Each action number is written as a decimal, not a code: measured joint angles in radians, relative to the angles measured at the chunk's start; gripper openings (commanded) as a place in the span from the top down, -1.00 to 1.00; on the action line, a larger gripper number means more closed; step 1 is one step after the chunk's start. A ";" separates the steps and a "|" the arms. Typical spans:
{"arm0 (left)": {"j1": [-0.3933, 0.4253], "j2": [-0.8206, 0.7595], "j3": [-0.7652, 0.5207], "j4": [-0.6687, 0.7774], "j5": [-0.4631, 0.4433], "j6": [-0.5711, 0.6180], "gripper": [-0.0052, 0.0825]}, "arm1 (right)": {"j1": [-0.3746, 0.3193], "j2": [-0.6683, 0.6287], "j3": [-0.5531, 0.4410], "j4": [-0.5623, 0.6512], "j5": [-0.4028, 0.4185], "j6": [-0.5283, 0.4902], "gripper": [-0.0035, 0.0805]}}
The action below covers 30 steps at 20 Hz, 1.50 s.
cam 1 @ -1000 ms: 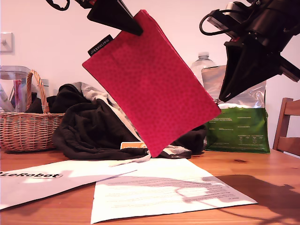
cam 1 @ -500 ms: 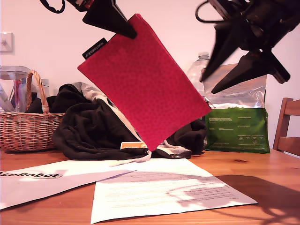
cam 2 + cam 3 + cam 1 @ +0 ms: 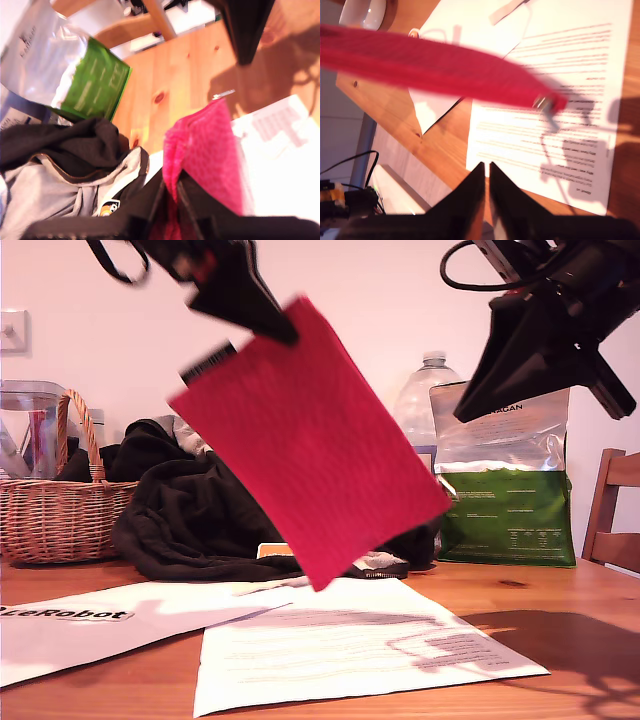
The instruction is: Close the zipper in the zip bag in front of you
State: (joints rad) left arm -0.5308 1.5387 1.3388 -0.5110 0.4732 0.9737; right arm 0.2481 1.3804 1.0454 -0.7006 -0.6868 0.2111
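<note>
Exterior view: my first gripper (image 3: 275, 328) pinches the flat pink-red fabric zip bag (image 3: 310, 445) aloft by a corner. My second gripper (image 3: 487, 170), jaws closed on nothing, hangs apart from its silver zipper pull (image 3: 546, 107).

Exterior camera sat low, near bench (image 3: 560, 600) level, facing a pale wall, with both arms high in the frame. First wrist camera looked along my first gripper (image 3: 170, 192), close on the zip bag (image 3: 205, 150), towards the green-and-silver bag (image 3: 95, 90). Second wrist camera looked steeply down past my second gripper (image 3: 486, 172) onto the printed sheet (image 3: 570, 75). All three views shared the zip bag and the wooden bench.
</note>
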 measured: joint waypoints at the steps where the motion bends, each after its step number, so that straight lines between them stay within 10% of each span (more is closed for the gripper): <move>1: -0.005 0.023 0.000 0.021 -0.011 -0.002 0.93 | -0.008 0.000 0.000 -0.001 -0.001 0.000 0.95; 7: -0.063 0.076 0.002 0.106 -0.082 -0.011 0.93 | -0.021 0.000 0.000 -0.003 -0.006 -0.003 0.95; 19: -0.083 0.203 0.019 -0.270 -0.043 -0.078 0.89 | -0.021 0.000 0.000 0.018 -0.010 -0.003 0.95; 23: -0.084 0.203 0.019 -0.281 -0.037 -0.079 0.23 | -0.021 0.000 0.000 0.018 -0.015 -0.003 0.95; 30: -0.084 0.203 0.019 -0.306 -0.034 -0.133 0.17 | -0.021 0.000 0.000 0.018 -0.036 -0.003 0.95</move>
State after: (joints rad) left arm -0.6144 1.7416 1.3575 -0.8173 0.4397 0.8406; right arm 0.2268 1.3804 1.0451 -0.6827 -0.7231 0.2081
